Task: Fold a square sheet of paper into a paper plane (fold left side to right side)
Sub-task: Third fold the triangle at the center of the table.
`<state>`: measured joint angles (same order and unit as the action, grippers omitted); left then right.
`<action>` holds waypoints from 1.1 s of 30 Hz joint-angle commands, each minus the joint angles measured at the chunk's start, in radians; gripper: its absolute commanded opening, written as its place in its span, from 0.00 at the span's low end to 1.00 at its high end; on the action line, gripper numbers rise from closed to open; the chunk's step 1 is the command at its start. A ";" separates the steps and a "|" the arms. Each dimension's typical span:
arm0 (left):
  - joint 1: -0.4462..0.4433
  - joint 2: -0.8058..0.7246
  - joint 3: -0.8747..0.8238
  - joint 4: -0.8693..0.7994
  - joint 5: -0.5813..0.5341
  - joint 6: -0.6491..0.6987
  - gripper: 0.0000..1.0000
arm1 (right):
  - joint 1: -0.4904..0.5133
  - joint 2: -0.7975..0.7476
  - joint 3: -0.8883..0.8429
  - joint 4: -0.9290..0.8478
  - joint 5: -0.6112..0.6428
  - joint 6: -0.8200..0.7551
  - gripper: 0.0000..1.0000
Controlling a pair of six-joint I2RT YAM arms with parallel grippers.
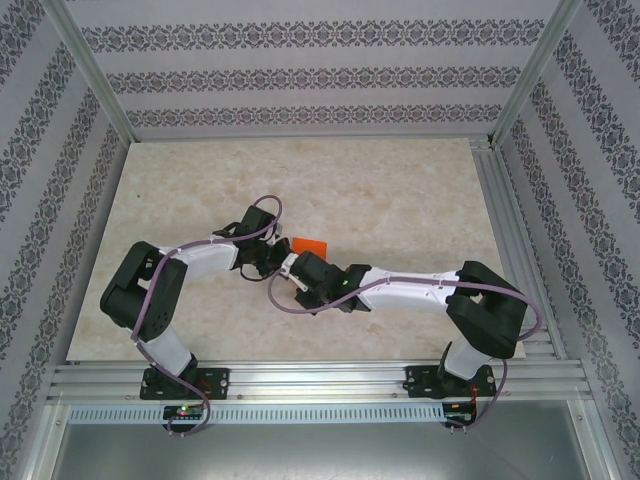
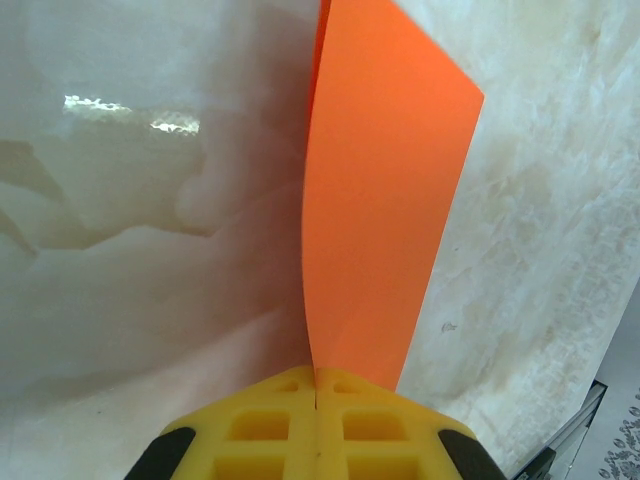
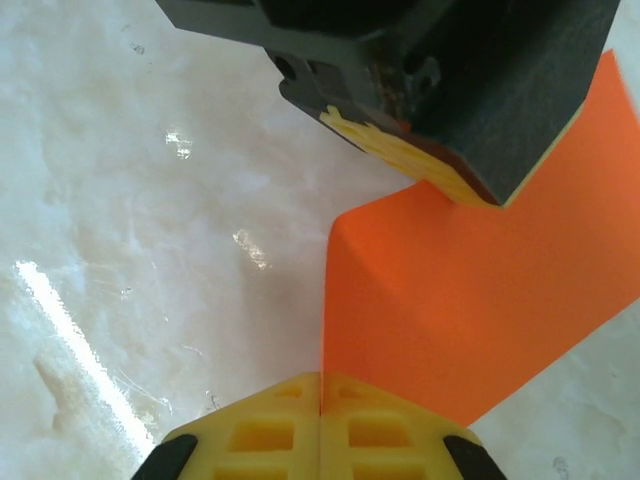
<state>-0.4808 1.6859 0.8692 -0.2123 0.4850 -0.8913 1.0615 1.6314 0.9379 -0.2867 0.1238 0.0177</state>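
Note:
The square sheet of paper point(image 1: 310, 246) is bright orange and lifted off the table between the two arms at mid-table. In the left wrist view it rises as a narrow doubled strip point(image 2: 385, 200) from my left gripper point(image 2: 316, 372), whose yellow fingers are shut on its near edge. My right gripper point(image 3: 320, 378) is shut on another edge of the same sheet point(image 3: 470, 310). The left gripper's black and yellow fingers point(image 3: 420, 160) pinch the sheet's far side there. From above, the left gripper point(image 1: 268, 256) and the right gripper point(image 1: 300, 268) almost touch.
The pale marble tabletop point(image 1: 400, 200) lies under the paper. Aluminium frame rails point(image 1: 300, 380) run along the near edge and posts stand at the corners. Patterned walls enclose the cell. A purple cable point(image 1: 275, 290) loops beside the right gripper.

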 commanded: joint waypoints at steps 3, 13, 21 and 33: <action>-0.014 0.011 0.008 -0.013 0.001 0.038 0.06 | -0.060 -0.028 -0.025 0.038 -0.199 0.022 0.00; 0.001 -0.062 0.069 -0.198 -0.076 0.155 0.42 | -0.083 -0.018 -0.043 0.040 -0.272 0.031 0.00; 0.043 -0.084 0.099 -0.190 -0.045 0.178 0.36 | -0.087 0.006 -0.044 0.059 -0.290 0.047 0.00; 0.006 0.221 0.315 -0.142 0.046 0.219 0.16 | -0.108 0.016 -0.042 0.057 -0.317 0.067 0.00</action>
<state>-0.4599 1.8580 1.1481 -0.3721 0.5053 -0.7113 0.9653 1.6325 0.9066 -0.2531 -0.1608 0.0624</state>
